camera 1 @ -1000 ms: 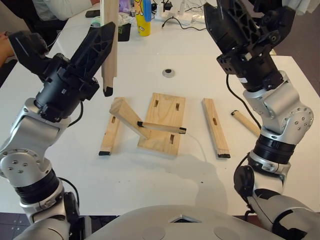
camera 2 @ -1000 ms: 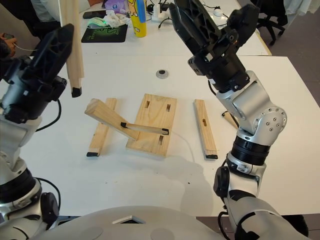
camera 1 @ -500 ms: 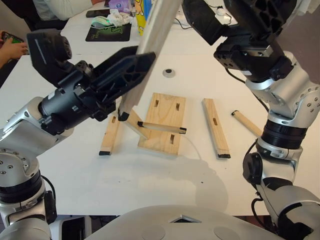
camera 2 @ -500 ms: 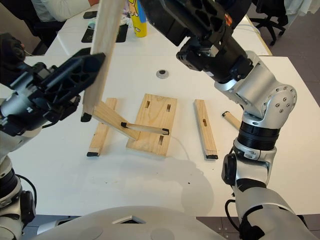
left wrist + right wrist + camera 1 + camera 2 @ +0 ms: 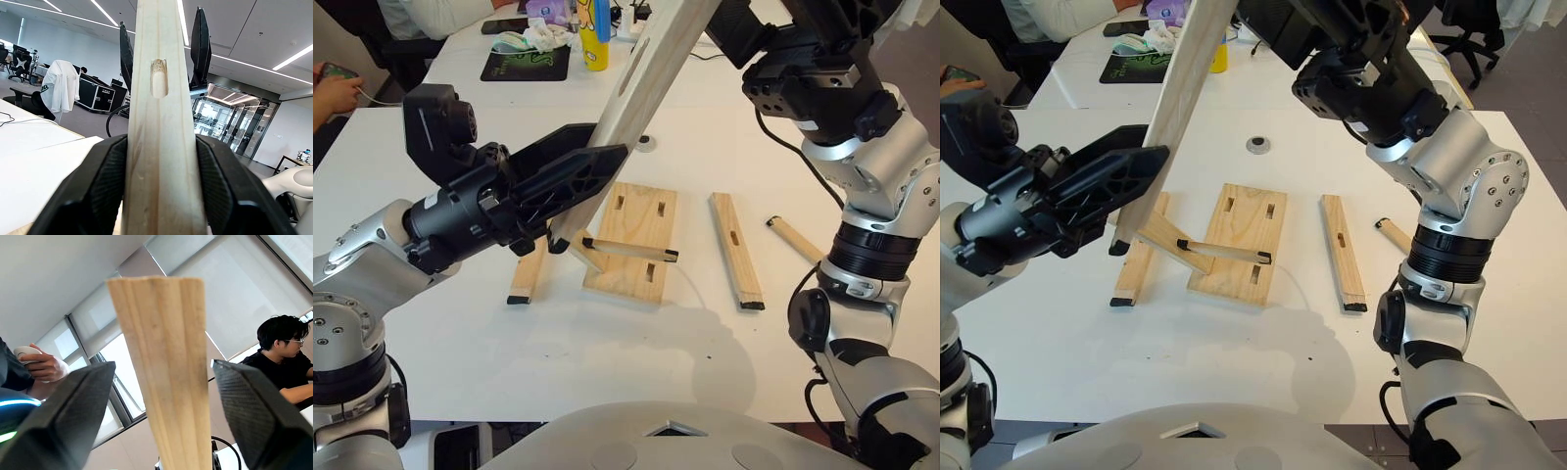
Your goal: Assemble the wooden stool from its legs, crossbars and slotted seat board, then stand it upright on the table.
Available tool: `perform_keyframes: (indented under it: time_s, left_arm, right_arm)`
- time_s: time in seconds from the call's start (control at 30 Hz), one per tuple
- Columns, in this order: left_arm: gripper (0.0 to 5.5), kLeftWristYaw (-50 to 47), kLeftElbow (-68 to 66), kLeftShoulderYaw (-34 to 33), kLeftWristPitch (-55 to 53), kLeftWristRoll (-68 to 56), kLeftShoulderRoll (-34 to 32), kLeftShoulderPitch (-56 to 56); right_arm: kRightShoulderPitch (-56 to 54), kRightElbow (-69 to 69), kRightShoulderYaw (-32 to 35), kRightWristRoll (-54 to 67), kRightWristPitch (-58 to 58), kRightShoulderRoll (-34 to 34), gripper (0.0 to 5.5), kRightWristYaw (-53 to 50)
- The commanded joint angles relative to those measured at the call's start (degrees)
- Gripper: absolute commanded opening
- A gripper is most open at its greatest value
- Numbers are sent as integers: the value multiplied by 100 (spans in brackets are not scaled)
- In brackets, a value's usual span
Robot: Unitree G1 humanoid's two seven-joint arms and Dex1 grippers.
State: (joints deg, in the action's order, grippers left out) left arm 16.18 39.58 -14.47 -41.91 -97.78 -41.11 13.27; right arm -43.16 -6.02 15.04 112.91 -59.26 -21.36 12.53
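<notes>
My left gripper (image 5: 161,142) is shut on a long wooden leg (image 5: 646,88), which leans up and to the right over the table. The leg's black-capped lower end hangs just to the left of the slotted seat board (image 5: 631,240). My right gripper (image 5: 159,366) is open high above the table, its fingers (image 5: 78,421) on either side of the leg's top end with gaps showing. A crossbar (image 5: 629,251) lies across the board, and a short piece (image 5: 570,235) leans beside it. Two more legs (image 5: 529,264) (image 5: 736,250) lie flat on the table.
A round dowel (image 5: 795,240) lies at the right. A small metal disc (image 5: 1256,145) sits behind the board. A yellow bottle (image 5: 594,34) and a mouse pad (image 5: 519,59) stand at the far edge. A person's hand (image 5: 333,83) shows at the far left.
My left arm has tipped the leg from upright to a lean to the right and lowered its bottom end toward the board. My right gripper has risen to the leg's top end.
</notes>
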Motion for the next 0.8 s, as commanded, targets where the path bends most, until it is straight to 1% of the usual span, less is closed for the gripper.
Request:
perform_keyframes:
  time_s: [0.03, 0.1, 0.2, 0.3, 0.33, 0.57, 0.67, 0.8]
  left_arm:
    - [206, 44, 28, -42, 66, 65, -113, -64]
    - [206, 63, 17, -53, 77, 70, -124, -79]
    - [206, 85, 30, -40, 88, 73, -137, -91]
    - [206, 115, 66, 9, 89, 120, -140, -132]
    - [206, 131, 73, 33, 85, 155, -139, -139]
    - [206, 241, 61, 102, 87, 376, -167, -192]
    - [206, 234, 24, 105, 120, 416, -143, -182]
    - [206, 178, -16, 72, 163, 375, -119, -145]
  right_arm:
    - [155, 88, 73, 6, -182, -195, 304, 223]
    - [205, 95, 59, 8, -197, -236, 264, 272]
    - [252, 84, 37, 3, -169, -265, 221, 299]
    - [292, 44, 14, 5, -135, -273, 167, 313]
    - [299, 30, 8, 6, -125, -272, 160, 320]
    - [347, -83, -51, 4, -59, -304, 42, 313]
    - [400, -141, -82, -5, -44, -366, 32, 365]
    - [257, -35, -126, -3, -58, -489, 87, 368]
